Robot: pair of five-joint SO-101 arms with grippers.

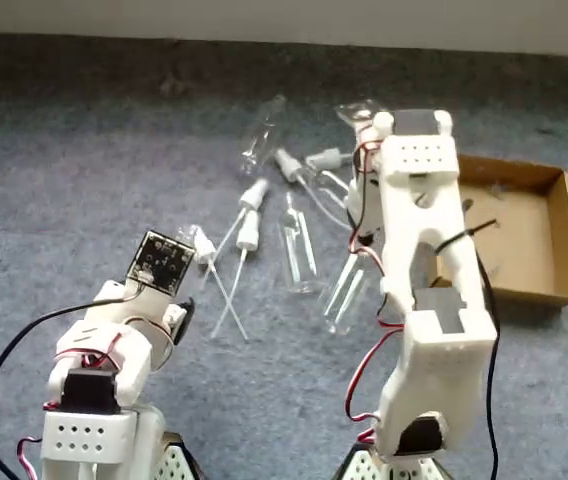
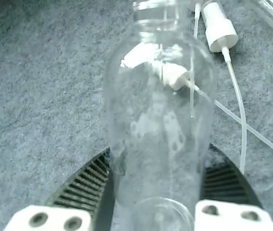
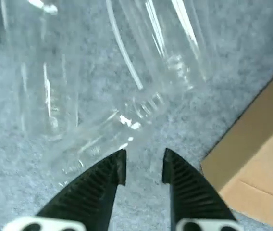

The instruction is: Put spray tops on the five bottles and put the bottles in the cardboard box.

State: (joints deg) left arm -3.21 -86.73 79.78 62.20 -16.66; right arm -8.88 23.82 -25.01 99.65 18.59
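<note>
Left wrist view: the left gripper [image 2: 160, 161] was clamped on a clear bottle [image 2: 160, 110]. Its ribbed pads [image 2: 95, 175] pressed both sides of the body. The bottle's base was nearest the camera and its open neck pointed away. Just past the neck lay a white spray top [image 2: 220, 31]. Its thin dip tube trailed back beside the bottle over the grey surface [image 2: 40, 96].

Right wrist view: the right gripper [image 3: 143, 166] had its fingers a narrow gap apart with nothing between them. The tips were just short of a lying bottle [image 3: 103, 139], transparent and on its side. A corner of the cardboard box [image 3: 256, 168] sat close beside one finger, with a slim strip of surface between.

High view, near: bare grey surface lay between the two arm bases, and a wide open stretch lay on the left arm's outer side.

Middle: loose spray tops [image 1: 249, 232] lay with their tubes crossed. Two bottles on their sides [image 1: 299, 245] lay there too, one partly under the right arm [image 1: 429, 300]. The open-topped box sat flat on that arm's outer side, near the picture's edge.

Far: two more tops [image 1: 289, 165] lay near a far bottle [image 1: 262, 135]. A dark band marked the surface's far edge.
</note>
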